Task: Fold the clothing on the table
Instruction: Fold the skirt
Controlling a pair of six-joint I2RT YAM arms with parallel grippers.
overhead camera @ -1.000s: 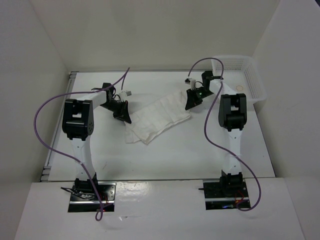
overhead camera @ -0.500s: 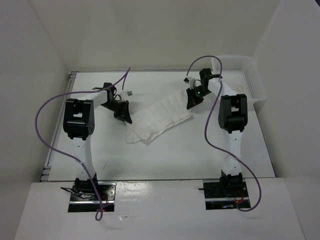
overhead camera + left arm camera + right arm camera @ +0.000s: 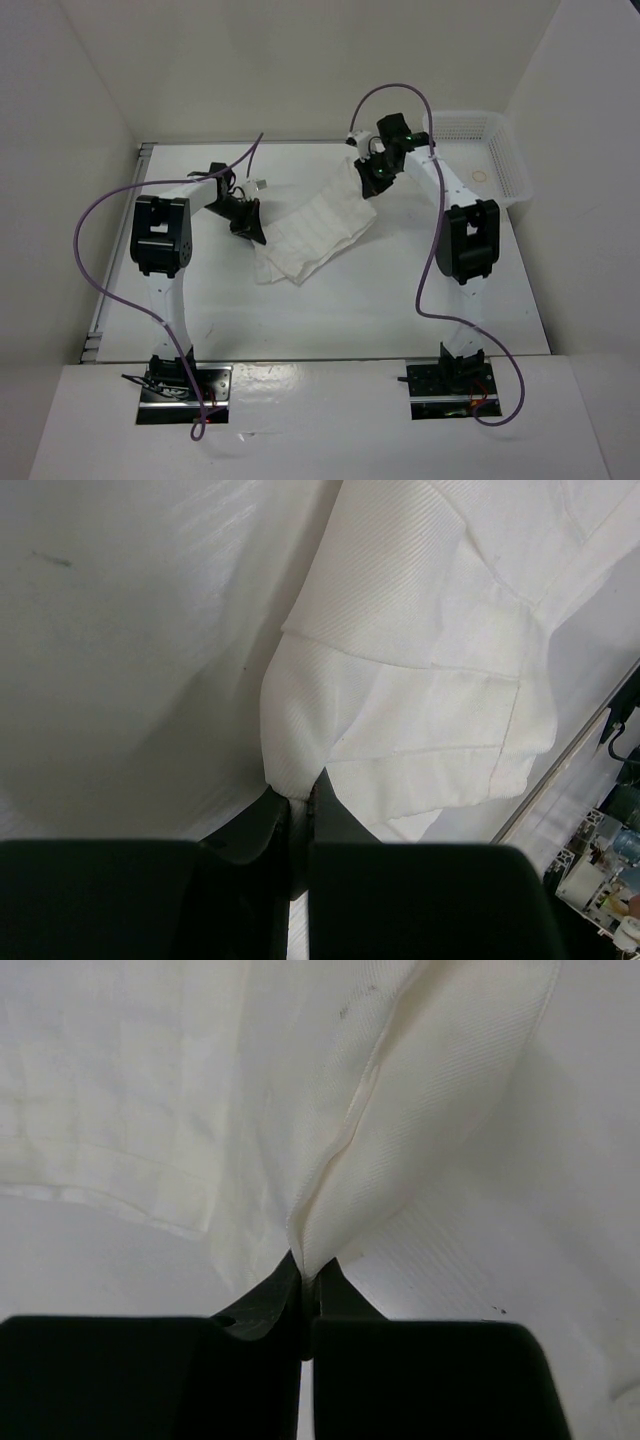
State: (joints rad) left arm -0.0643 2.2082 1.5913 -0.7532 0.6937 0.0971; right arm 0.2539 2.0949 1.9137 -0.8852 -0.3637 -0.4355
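The clothing [image 3: 312, 232], a white pleated skirt, lies across the middle of the table [image 3: 330, 310], running from lower left to upper right. My left gripper [image 3: 250, 225] is shut on its left edge; the left wrist view shows the fabric [image 3: 400, 690] pinched between the black fingers [image 3: 255, 830] of the left gripper [image 3: 298, 802]. Up at the skirt's far right corner my right gripper [image 3: 372, 180] is shut on the cloth. In the right wrist view a fold of the skirt [image 3: 400, 1110] rises straight out of the right gripper [image 3: 312, 1278].
A white mesh basket [image 3: 480, 160] stands at the back right corner. A grey rail [image 3: 115, 260] runs along the table's left edge. White walls enclose the back and both sides. Purple cables loop above both arms.
My right gripper closed on the skirt's right corner and carried it up and to the left, toward the back. The left gripper kept its hold and barely moved.
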